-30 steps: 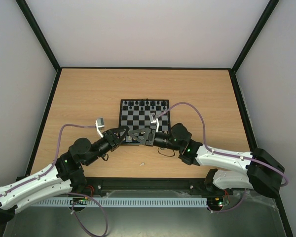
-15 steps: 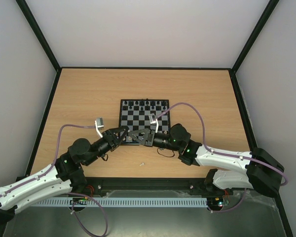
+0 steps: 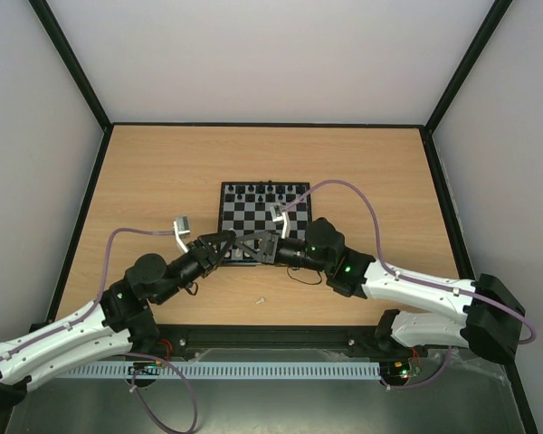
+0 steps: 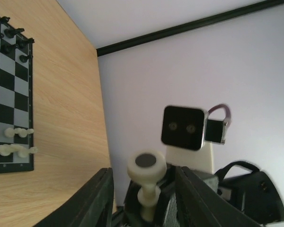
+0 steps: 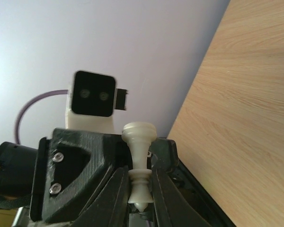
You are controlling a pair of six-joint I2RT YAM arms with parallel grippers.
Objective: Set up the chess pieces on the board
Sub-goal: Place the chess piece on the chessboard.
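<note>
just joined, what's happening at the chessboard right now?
Both arms meet over the near edge of the chessboard. The right gripper is clamped on a white chess piece. The left gripper stands open around that same piece and does not seem to touch it, so this looks like a handover to the right arm. Black pieces line the far rows; a few white pieces sit on the near rows.
</note>
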